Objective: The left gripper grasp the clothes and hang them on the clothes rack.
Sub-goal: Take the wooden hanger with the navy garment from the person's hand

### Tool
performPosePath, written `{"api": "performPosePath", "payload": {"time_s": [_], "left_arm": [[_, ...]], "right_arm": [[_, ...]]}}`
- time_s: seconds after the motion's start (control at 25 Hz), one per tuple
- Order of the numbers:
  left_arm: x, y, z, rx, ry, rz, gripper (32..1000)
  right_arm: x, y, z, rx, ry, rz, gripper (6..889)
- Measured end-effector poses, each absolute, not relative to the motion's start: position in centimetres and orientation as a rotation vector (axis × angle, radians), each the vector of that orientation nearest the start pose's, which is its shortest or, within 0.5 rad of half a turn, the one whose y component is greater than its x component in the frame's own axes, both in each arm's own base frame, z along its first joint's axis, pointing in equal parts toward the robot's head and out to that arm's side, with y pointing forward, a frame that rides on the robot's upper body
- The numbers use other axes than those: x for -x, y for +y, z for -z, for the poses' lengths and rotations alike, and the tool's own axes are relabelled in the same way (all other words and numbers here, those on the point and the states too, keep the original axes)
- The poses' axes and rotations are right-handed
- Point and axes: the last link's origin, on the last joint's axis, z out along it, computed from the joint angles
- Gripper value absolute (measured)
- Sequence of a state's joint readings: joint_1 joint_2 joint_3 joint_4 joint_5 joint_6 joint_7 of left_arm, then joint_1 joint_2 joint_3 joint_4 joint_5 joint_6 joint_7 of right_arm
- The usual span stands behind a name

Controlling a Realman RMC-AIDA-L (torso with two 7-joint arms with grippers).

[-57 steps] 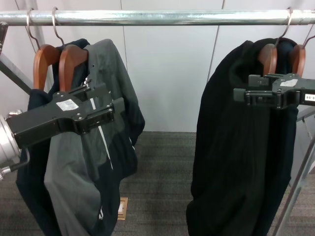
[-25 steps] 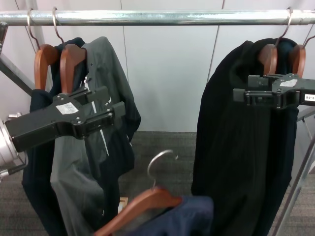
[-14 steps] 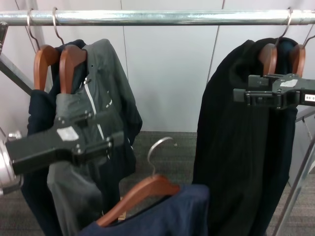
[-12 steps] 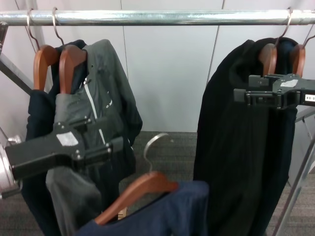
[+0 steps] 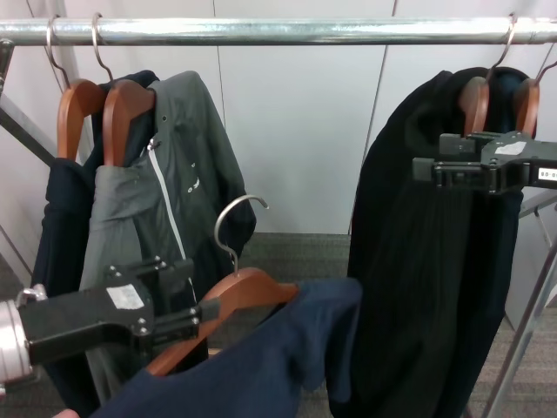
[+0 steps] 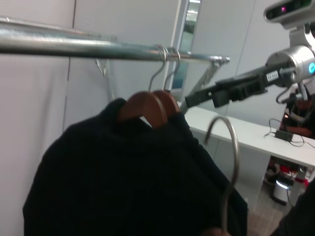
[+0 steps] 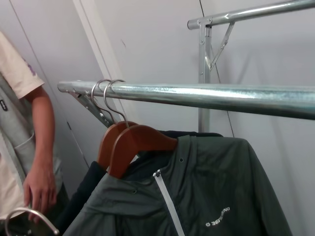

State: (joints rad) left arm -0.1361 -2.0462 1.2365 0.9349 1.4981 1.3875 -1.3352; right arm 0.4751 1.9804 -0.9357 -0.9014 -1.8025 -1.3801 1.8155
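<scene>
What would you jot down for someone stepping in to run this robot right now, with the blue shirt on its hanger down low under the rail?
Left gripper: low at the robot's left, jaws at the shoulder of the wooden hanger that carries the clothes; a firm grip is not clear.
Right gripper: idle, raised in front of the black coat.
Clothes rack: the grey jacket hangs at the left and the coat at the right, with a gap between them.
Done: shirt presented at the gripper.
Left: lift it and put the silver hook over the rail.

L gripper (image 5: 187, 315) low — R gripper (image 5: 435, 171) raised
</scene>
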Motion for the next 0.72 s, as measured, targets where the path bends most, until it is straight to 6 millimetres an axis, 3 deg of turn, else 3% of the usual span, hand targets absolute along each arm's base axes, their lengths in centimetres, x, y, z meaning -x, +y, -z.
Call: {"api": "performPosePath", "payload": {"time_s": [0.72], "left_arm": [[28.9,28.4,2.7,2.635,-0.572,0.686,723]], "right_arm": [[-24.9,36.9,-5.7,2.528,0.846,-0.639,822]]}}
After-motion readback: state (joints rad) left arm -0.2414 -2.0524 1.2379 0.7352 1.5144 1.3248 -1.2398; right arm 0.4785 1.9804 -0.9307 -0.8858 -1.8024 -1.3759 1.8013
